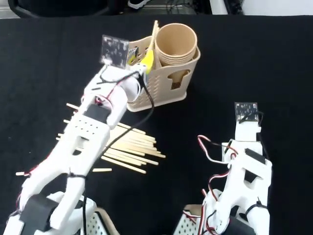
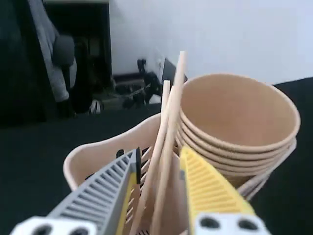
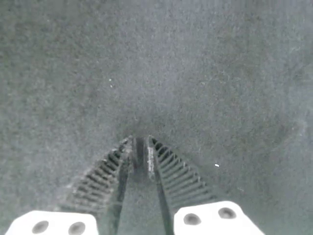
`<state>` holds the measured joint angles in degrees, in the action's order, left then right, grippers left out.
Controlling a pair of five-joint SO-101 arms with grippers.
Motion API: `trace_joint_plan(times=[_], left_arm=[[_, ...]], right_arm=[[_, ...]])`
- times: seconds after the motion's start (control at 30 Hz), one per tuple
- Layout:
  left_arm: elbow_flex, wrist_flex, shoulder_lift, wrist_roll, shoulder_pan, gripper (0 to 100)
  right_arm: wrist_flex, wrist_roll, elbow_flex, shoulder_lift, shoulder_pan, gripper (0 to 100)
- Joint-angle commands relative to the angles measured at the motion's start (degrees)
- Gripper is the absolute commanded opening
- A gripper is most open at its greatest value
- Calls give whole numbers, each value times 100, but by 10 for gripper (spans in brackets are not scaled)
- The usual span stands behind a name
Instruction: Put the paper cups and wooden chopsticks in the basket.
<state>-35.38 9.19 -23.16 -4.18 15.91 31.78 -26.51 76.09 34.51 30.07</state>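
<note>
At the far middle of the black table (image 1: 254,58) you have the beige basket (image 1: 161,88), standing upright with cut-out slots in its walls. A stack of paper cups (image 1: 176,41) sits nested in the compartment on your right, mouths up and rims above the basket's edge.

Your left arm reaches forward across the table to the basket. Its left gripper (image 1: 145,61) is over the other compartment, just beside the cups. In the left wrist view, the left gripper (image 2: 161,156) has its grey finger and its yellow finger opening on either side of the chopsticks (image 2: 171,112). These are two sticks side by side, running down into the basket (image 2: 93,154) and leaning toward the paper cups (image 2: 234,112). One stick stands higher than the other. From above, the upper end of these chopsticks (image 1: 154,29) shows beside the rim of the top cup.

On the table near the left arm, between the basket and the arm bases, you have the loose chopsticks (image 1: 132,147). They lie flat in a rough fan, partly hidden under the arm. One stick (image 1: 101,170) lies a little apart from that pile.

Your right arm (image 1: 244,166) is on the right side, well apart from the basket and the sticks, with its wrist turned down. The right gripper (image 3: 139,144) hangs over bare table (image 3: 195,58) with its fingers drawn together, the tips almost meeting with a thin slit between them.
</note>
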Motion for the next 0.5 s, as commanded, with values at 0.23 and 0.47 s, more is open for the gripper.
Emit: trace_joint_plan(times=[0.23, 0.47], left_arm=[[2545, 4818, -1547, -1389, -1270, 183], [1385, 6681, -1881, -2567, -2862, 205]], right_arm=[[-97, -26, 4, 136, -62, 54], [-114, -9, -4, 136, -62, 54]])
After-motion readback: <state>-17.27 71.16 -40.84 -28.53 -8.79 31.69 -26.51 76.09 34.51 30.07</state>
